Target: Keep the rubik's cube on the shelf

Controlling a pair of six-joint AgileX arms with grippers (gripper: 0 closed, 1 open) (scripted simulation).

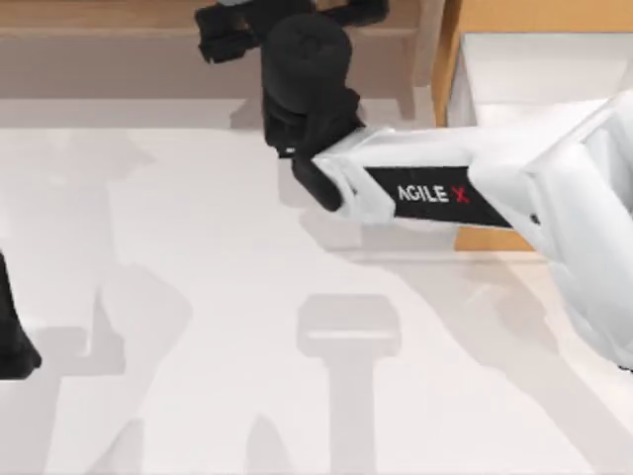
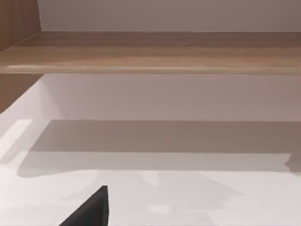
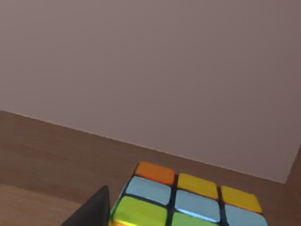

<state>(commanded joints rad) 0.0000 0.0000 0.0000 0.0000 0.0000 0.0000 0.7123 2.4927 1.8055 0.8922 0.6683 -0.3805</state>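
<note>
My right gripper (image 1: 232, 35) sits at twelve o'clock in the top view, reaching over the shelf (image 1: 119, 59) at the table's far edge; its fingers' spread I cannot tell from here. The white table (image 1: 198, 327) toward six o'clock lies open, my left arm (image 1: 12, 336) parked at nine. The left wrist view shows the shelf board's rounded front edge. The right wrist view shows the rubik's cube (image 3: 188, 200) on the wooden board, a dark finger (image 3: 91, 212) just beside it.
</note>
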